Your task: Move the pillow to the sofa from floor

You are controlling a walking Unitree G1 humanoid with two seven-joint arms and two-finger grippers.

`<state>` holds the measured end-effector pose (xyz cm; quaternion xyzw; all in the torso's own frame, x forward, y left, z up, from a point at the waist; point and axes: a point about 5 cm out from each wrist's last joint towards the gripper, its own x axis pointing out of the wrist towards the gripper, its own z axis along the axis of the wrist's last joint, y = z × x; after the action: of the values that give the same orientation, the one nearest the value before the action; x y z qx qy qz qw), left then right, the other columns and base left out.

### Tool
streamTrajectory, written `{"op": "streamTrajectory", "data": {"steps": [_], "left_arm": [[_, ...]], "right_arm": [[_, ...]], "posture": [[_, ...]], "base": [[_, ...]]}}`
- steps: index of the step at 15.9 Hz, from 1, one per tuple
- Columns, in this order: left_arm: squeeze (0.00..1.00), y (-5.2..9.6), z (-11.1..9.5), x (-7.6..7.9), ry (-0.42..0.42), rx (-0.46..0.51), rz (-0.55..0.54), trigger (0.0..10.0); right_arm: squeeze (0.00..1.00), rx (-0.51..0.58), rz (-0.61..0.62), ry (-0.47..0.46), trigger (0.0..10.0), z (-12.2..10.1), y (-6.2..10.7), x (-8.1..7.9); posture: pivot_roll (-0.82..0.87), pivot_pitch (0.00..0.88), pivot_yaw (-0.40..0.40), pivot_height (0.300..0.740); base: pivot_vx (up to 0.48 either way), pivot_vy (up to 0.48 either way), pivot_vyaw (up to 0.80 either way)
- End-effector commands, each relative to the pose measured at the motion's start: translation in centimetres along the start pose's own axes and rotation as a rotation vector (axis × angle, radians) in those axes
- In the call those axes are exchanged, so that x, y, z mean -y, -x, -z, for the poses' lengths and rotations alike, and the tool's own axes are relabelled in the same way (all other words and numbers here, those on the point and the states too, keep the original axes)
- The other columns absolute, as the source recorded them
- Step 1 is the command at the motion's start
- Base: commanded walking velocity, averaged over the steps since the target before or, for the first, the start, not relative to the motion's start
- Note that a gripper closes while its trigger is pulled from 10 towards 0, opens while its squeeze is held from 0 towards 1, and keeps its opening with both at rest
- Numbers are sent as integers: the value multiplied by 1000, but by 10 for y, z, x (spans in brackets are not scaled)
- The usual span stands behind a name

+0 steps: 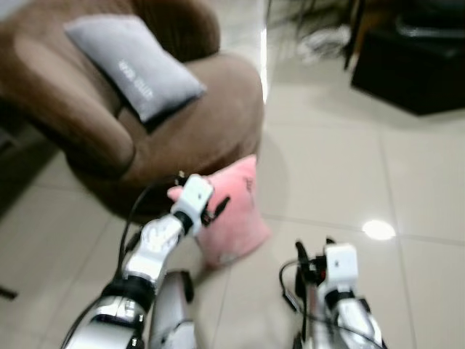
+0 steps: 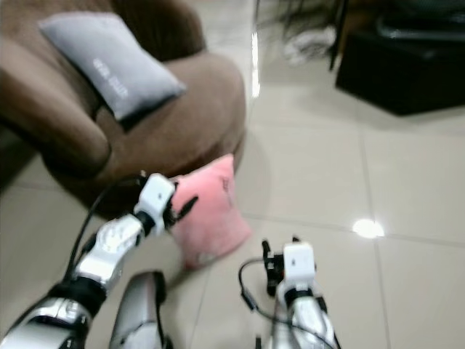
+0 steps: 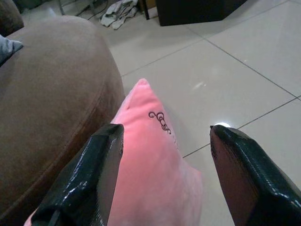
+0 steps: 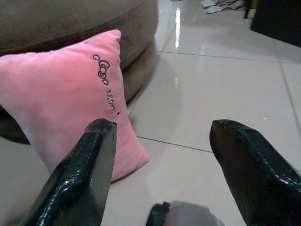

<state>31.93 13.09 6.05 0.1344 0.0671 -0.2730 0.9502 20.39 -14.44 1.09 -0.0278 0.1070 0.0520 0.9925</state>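
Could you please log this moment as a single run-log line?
pink pillow: on floor, leaning on brown sofa | left gripper: open, at pillow | right gripper: open, apart

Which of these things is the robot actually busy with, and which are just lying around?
Job:
pink pillow
sofa
left tool, open at the pillow

Lying about:
grey pillow on the sofa
black cabinet
cloth on the floor

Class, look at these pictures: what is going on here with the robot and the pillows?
The robot is reaching for a pink pillow that stands on the tiled floor, leaning against the brown sofa. Its left gripper is at the pillow's top edge with fingers open around it, not closed. The right gripper hovers open nearby. A grey pillow already lies on the sofa.
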Motion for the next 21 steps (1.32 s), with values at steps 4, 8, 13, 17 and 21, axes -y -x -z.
{"op": "streamTrajectory", "data": {"steps": [4,8,13,17,21], "left_arm": [[0,6,12,-1,36,-30,-55,10000],[0,7,14,1,9,-44,-56,10000],[0,6,16,2,35,-50,-88,10000],[0,6,15,1,53,-45,-110,10000],[0,6,15,2,59,-43,-115,10000]], "right_arm": [[0,4,-52,14,10000,-3,-3,-5],[4,-2,-51,13,10000,-4,-4,-4],[0,-2,-43,-11,10000,-2,-2,-5],[0,-12,-47,-11,10000,-1,-1,-5],[0,-16,-55,-12,10000,-1,-1,-7]], "posture": [[-5,76,95,517],[0,74,92,517],[-7,85,93,517],[-11,91,92,517],[-9,97,92,517]], "base": [[0,0,488],[0,0,587],[192,0,117],[476,0,0],[461,0,0]]}}
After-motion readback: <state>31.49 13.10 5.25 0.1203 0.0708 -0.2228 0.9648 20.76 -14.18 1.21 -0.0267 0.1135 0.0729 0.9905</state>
